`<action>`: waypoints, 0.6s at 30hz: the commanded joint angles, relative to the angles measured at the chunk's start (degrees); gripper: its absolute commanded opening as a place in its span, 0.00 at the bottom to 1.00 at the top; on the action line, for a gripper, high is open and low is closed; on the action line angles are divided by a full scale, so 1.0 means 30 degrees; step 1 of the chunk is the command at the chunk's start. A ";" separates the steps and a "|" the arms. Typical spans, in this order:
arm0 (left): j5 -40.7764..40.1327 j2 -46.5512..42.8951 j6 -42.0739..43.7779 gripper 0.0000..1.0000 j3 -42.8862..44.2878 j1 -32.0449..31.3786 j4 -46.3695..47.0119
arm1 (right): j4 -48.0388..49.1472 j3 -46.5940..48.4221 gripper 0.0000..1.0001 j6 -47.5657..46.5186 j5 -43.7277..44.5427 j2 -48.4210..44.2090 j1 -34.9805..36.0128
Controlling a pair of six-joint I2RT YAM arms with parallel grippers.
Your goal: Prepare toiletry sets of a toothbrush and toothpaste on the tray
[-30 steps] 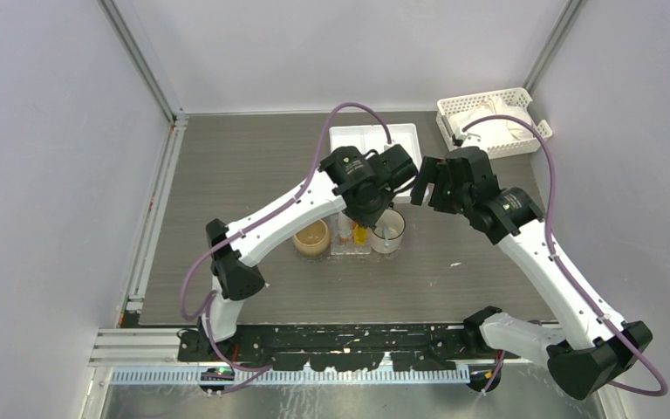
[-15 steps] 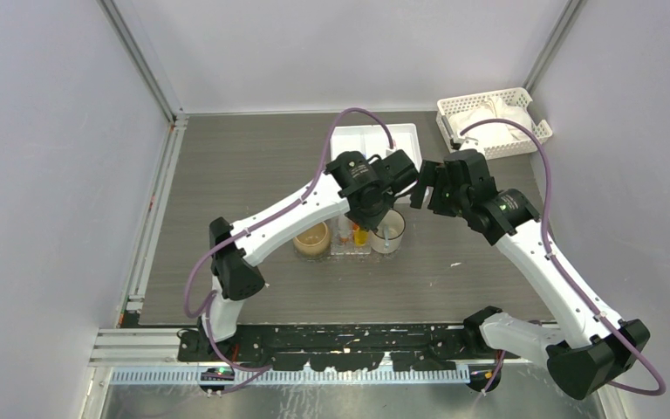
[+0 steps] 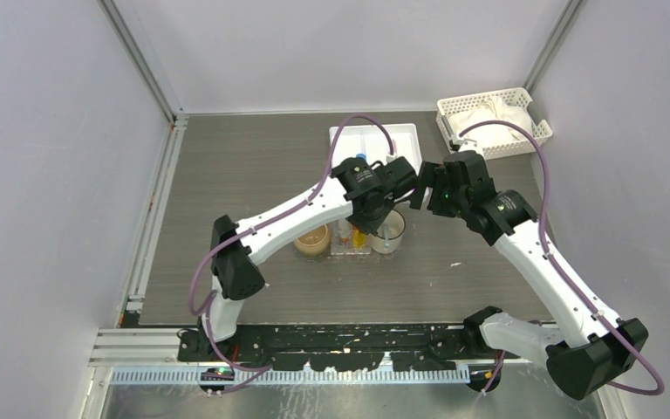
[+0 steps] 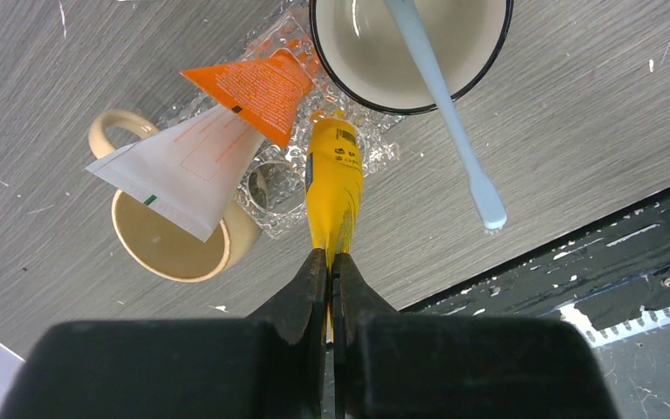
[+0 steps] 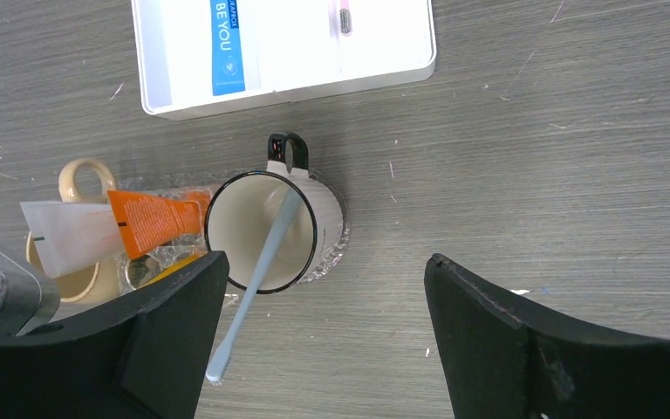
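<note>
Around the work: beige mug (image 4: 167, 251) lower left in the left wrist view, black-rimmed white mug (image 4: 362, 52) at top. The clear tray (image 4: 382, 150) lies between and partly under them on the grey counter (image 3: 253, 166).

White compartmented tray (image 5: 384, 52) sits along the top of the right wrist view. Slotted basket (image 3: 493, 122) in the counter's upper right corner.

From overhead, the left arm's wrist covers only the back part of the clear tray.

Counts:
- Mugs: two.
- Toothbrushes (image 4: 445, 113): two, one pale blue, leaning in the white mug, one pink, in the compartmented tray.
- Tubes: four.
  - Orange tube (image 4: 257, 87) and white tube (image 4: 188, 166), upright together over the clear tray.
  - Blue-labelled tube (image 5: 227, 44) in the compartmented tray.
  - Yellow toothpaste (image 4: 333, 188).

Left tool (image 4: 331, 260) is pinched tight on the yellow toothpaste's flat end. Its nose points at the clear tray, contact unclear.

Right tool (image 5: 324, 262) is spread wide and holds nothing.

The pink toothbrush (image 5: 343, 16) is cut off by the top edge. What holds the two upright tubes is hard to make out.
</note>
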 commanded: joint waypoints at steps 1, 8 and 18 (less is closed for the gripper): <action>-0.0282 -0.0907 0.0294 0.01 -0.0302 0.0139 0.1131 | 0.0756 -0.0145 0.88 -0.0283 -0.0166 -0.0054 -0.0078; -0.0128 -0.1341 0.0208 0.01 -0.1771 0.0344 0.2407 | 0.0934 -0.0349 0.88 -0.0264 -0.0199 0.0046 -0.0116; 0.0232 -0.1690 0.0011 0.19 -0.2850 0.0597 0.3388 | 0.1134 -0.0476 0.88 -0.0235 -0.0338 0.0246 -0.0129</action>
